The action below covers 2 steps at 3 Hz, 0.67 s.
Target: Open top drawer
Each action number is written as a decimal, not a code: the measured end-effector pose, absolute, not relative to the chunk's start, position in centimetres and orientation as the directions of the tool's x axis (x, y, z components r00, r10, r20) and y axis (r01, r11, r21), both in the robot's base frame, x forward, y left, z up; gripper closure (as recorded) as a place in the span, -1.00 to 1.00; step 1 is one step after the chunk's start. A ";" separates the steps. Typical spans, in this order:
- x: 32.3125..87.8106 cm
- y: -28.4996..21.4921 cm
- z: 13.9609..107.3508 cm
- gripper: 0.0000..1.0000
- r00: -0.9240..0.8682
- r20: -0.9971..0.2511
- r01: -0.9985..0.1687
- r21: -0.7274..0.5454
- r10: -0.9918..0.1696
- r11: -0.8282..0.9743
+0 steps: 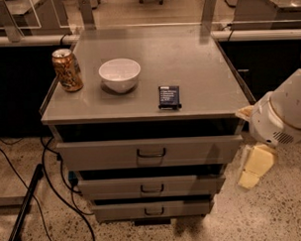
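The top drawer (107, 155) is the widest grey front of the metal cabinet, just under the cabinet top, with a dark loop handle (151, 153) at its centre. A dark gap shows above its front. Two narrower drawer fronts (152, 187) sit below it, each with a smaller handle. My gripper (254, 167), cream-coloured, hangs below the white arm housing (281, 117) just off the cabinet's right side, level with the top and middle drawers. It is well right of the handle and touches nothing.
On the cabinet top (188, 61) stand a soda can (67, 70), a white bowl (119, 74) and a small dark packet (169, 97). Black cables (48, 185) and a dark bar (25, 208) lie on the speckled floor at the left. Dark counters run behind the cabinet.
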<state>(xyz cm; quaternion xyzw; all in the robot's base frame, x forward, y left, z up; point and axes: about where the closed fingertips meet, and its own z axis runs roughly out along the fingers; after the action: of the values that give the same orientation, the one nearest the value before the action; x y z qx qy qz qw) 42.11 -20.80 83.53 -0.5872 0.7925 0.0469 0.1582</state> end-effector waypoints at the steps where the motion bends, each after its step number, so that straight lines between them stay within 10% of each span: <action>1: 41.5 -20.4 78.6 -1.00 -0.300 -0.317 -0.946 -0.025 -0.900 0.324; 2: 41.4 -20.5 78.2 -1.00 -0.297 -0.311 -0.946 -0.035 -0.903 0.323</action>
<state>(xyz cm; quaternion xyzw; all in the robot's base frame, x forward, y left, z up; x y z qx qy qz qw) 41.42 -20.48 78.18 -0.5765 0.8016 0.0775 0.1379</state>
